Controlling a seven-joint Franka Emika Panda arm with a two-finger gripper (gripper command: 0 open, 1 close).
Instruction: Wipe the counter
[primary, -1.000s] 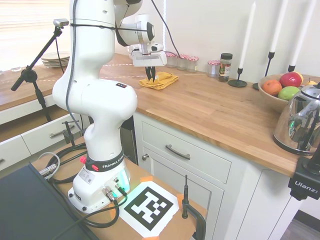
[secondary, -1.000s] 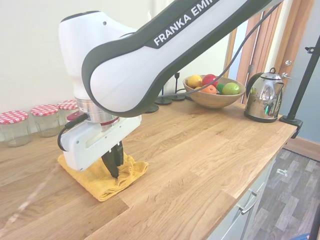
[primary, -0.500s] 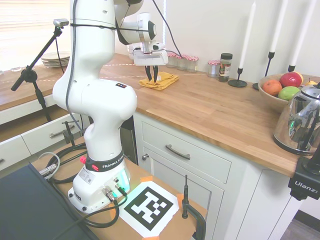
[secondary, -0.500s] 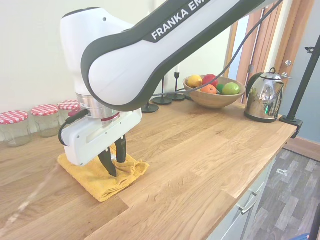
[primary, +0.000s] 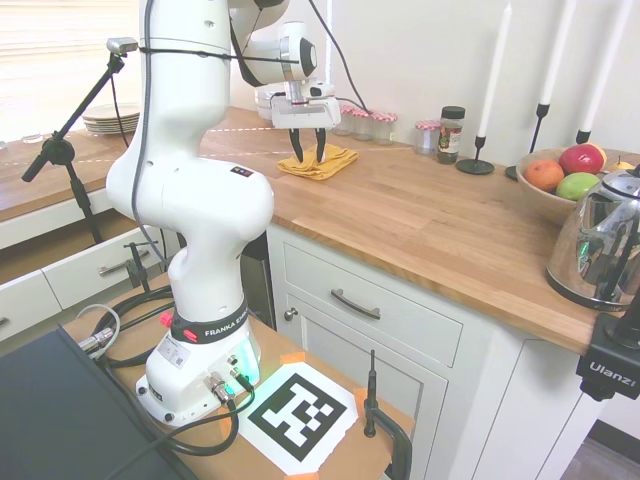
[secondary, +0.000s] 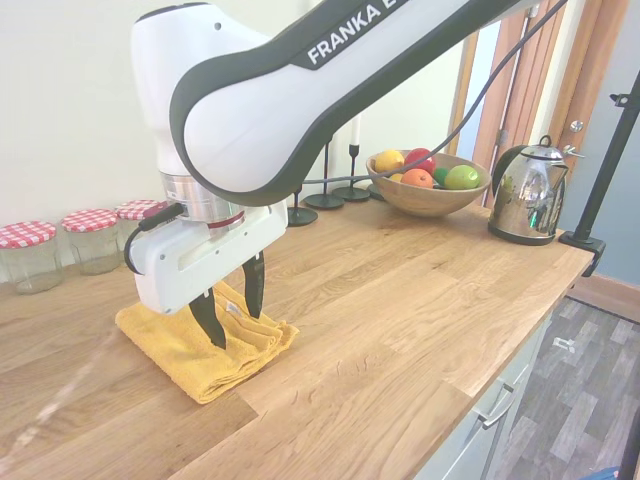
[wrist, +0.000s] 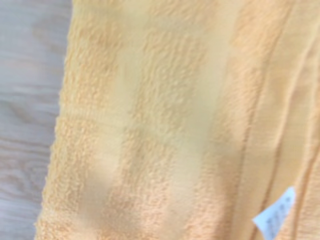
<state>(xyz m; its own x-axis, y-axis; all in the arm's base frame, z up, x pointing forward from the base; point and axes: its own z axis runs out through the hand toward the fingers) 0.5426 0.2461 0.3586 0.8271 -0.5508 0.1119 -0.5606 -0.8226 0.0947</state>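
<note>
My jaws are now spread wide over the yellow cloth and they hold nothing. One second ago they were pressed together on the cloth, half a second ago they were a little apart, and now the gap between the two fingers is clearly bigger. My hand has also come up a bit: the tips are just above the folds, and I cannot tell if one tip touches the fabric. The cloth itself has not moved; it lies folded on the worktop, near the back wall, in the same place as before. In the first exterior view my jaws hang over the cloth at the far part of the worktop, close to the corner of the L shape. The wrist view is filled by the cloth, with a small white label at one edge and a strip of the worktop beside it. The jars with checked lids, the fruit bowl and the kettle stand where they stood earlier, well apart from the cloth.
</note>
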